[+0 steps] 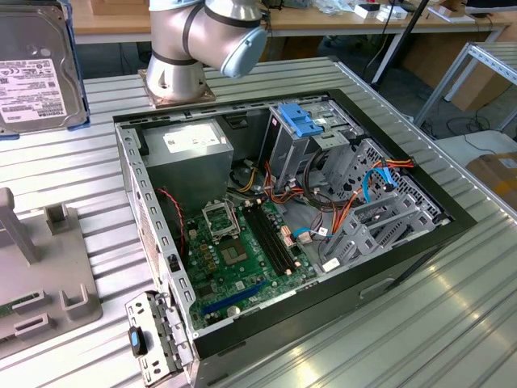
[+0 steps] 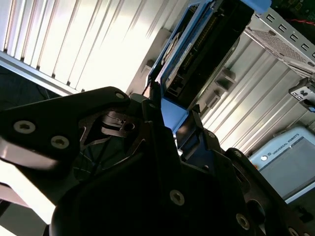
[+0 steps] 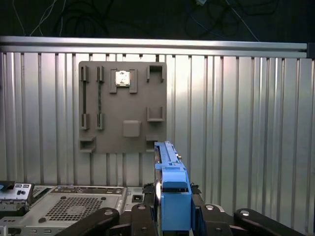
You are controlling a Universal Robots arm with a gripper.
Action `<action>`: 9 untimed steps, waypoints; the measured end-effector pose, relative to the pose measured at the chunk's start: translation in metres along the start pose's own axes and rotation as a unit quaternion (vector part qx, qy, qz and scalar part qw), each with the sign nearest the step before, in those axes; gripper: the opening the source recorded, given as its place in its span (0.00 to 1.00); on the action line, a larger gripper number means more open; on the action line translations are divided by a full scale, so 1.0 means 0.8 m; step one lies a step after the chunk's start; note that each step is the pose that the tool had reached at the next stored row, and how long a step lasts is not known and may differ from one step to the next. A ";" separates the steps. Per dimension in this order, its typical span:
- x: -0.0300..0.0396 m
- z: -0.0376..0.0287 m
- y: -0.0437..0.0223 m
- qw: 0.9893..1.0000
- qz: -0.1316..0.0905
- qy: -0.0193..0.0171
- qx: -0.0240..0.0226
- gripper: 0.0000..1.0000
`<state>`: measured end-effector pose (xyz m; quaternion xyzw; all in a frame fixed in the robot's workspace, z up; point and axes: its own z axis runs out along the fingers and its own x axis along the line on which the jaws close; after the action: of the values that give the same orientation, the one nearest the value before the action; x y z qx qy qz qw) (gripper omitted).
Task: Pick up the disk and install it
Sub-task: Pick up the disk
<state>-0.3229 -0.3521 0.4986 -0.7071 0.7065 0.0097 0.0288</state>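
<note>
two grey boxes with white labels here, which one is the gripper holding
The disk, the flat one framed by blue side rails, clamped in the gripper. The bigger grey power supply sits inside the computer case, untouched.

Silver-grey disk [image 1: 36, 69] with white label and blue rails, green motherboard [image 1: 242, 259], ribbed silver table [image 1: 452, 323]

Open air around disk [image 3: 167, 162] in claw [image 3: 173, 202], orange cables [image 1: 345, 212] crowding drive cage [image 1: 386, 217], inside open case [image 1: 388, 284]

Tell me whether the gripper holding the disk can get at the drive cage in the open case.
Probably yes: the gripper holds the disk clear of the case, which lies open over the drive cage, though cables crowd it.
</note>
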 end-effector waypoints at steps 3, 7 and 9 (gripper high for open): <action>-0.0002 0.0003 -0.0120 1.000 0.000 0.000 0.000 0.37; -0.0004 0.0008 -0.0284 1.000 0.000 0.000 0.000 0.37; -0.0006 0.0010 -0.0371 1.000 0.000 0.000 0.000 0.37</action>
<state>-0.2932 -0.3516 0.4986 -0.7070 0.7065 0.0097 0.0288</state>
